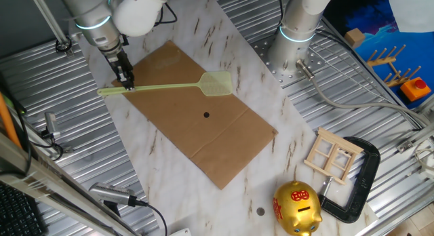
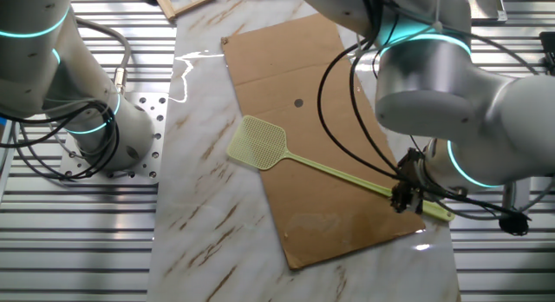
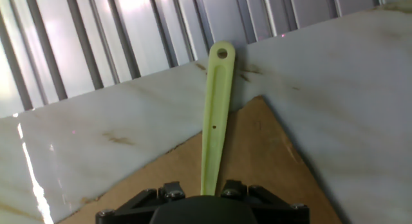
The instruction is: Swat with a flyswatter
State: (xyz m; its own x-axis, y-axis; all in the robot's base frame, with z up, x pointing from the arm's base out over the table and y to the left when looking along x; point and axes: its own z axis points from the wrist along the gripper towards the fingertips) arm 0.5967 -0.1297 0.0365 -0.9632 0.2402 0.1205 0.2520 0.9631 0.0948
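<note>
The pale yellow-green flyswatter (image 1: pixel 169 87) lies across the brown cardboard sheet (image 1: pixel 203 134), with its mesh head (image 1: pixel 215 83) at the sheet's far edge. My gripper (image 1: pixel 127 85) stands upright over the handle near its end and is partly open. The other fixed view shows the flyswatter (image 2: pixel 303 165) running diagonally over the cardboard (image 2: pixel 329 102) to my gripper (image 2: pixel 404 200). In the hand view the handle (image 3: pixel 215 114) runs up from between the jaws of my gripper (image 3: pixel 207 190), and its holed end overhangs the marble past the cardboard corner (image 3: pixel 257 159). A small black dot (image 1: pixel 206 114) marks the cardboard.
A second arm's base (image 1: pixel 298 32) stands at the back on the ribbed metal table. A gold piggy bank (image 1: pixel 297 207), a black clamp (image 1: pixel 359 182) and a small wooden frame (image 1: pixel 332 154) sit at the front right. Cables lie at the left edge.
</note>
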